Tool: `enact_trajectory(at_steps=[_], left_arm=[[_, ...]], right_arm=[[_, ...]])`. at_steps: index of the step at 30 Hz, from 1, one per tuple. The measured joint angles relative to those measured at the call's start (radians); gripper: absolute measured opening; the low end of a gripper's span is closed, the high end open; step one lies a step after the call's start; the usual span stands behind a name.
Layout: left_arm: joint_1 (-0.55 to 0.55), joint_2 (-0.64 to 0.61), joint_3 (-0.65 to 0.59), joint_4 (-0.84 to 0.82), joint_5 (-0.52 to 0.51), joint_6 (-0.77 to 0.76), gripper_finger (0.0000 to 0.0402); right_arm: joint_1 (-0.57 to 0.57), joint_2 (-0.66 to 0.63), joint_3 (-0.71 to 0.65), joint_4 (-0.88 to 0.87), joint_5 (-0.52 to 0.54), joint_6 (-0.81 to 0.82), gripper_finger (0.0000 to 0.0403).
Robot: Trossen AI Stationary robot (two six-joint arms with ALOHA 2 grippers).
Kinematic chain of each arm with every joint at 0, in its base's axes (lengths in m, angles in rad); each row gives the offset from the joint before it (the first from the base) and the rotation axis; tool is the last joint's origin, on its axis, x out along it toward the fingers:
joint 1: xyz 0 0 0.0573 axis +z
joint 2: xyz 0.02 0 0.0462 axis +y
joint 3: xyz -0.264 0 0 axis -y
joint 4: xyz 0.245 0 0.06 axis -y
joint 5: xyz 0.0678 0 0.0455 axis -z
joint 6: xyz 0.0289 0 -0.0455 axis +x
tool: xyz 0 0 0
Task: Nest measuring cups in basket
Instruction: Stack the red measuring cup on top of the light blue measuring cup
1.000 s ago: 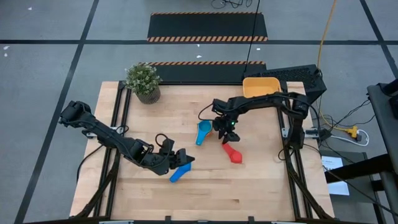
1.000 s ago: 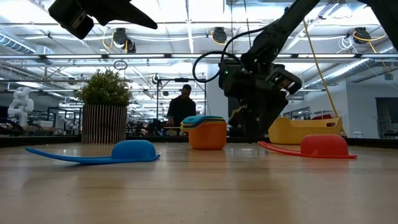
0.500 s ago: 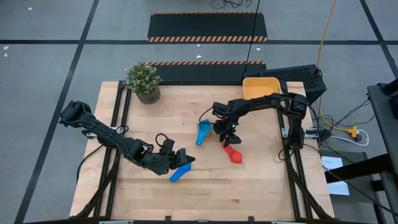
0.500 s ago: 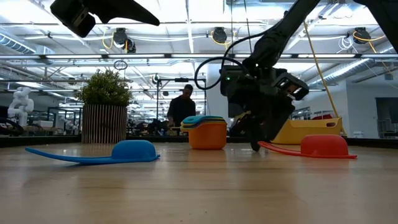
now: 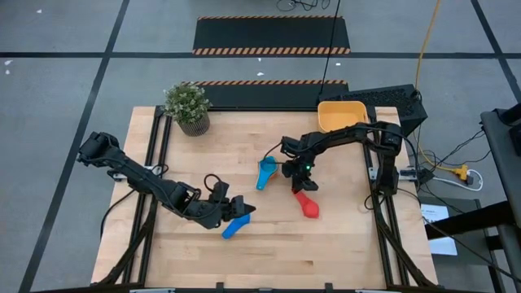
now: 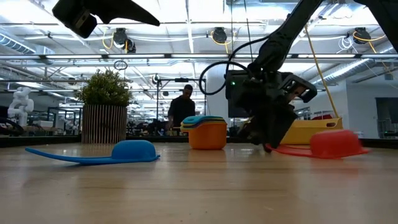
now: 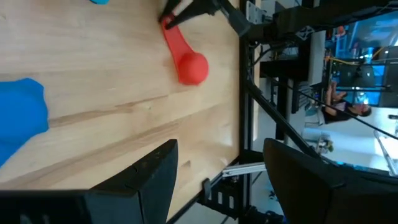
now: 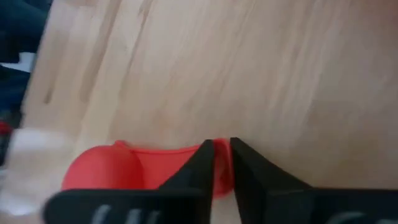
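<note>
A red measuring cup [image 5: 308, 205] lies mouth down right of the table's middle, and my right gripper [image 5: 298, 187] is shut on its handle. A blue cup [image 5: 234, 227] lies mouth down near the front, bowl rim on the wood and the handle's free end raised off it. My left gripper [image 5: 242, 208] hangs open above the blue cup without touching it. Several nested cups [image 5: 265, 172], the outer one orange, stand upright at mid-table. The yellow-orange basket [image 5: 340, 114] sits at the far right corner. My right gripper has the free end of the red cup's handle [image 8: 221, 169] between its two fingertips [image 8: 200, 163]. The fingers slant down from the far side. The bowl [image 6: 336, 144] lies mouth down on the table, away from the fingers.
A potted plant [image 5: 187, 107] stands at the far left corner. Bare wood lies along the near edge and between the nested cups and the basket. A person [image 6: 182, 107] stands in the room behind the table.
My right gripper has sunk toward the table onto the red cup's handle end and shut on it. The red cup has shifted a little toward the table's near right.
</note>
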Motion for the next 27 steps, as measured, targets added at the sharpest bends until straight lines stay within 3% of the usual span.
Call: enact_trajectory(at_steps=[2,6,13,22,27], left_arm=[[0.004,0.0,0.0,-0.008,-0.001,0.002,0.0239],[0.01,0.0,0.0,-0.012,-0.001,0.033,0.0239],[0.011,0.0,0.0,-0.042,-0.002,0.099,0.0239],[0.011,0.0,0.0,-0.092,-0.003,0.222,0.0239],[0.01,0.0,0.0,-0.09,-0.002,0.29,0.0239]], right_arm=[[0.001,0.001,-0.002,-0.035,-0.009,0.022,0.0012],[0.003,-0.02,-0.003,-0.084,-0.009,0.041,0.001],[0.002,-0.181,-0.006,-0.142,0.038,0.139,0.0001],[0.012,-0.521,-0.006,-0.094,0.086,0.526,0.0],[0.05,-0.705,-0.006,0.039,0.121,0.786,0.0]])
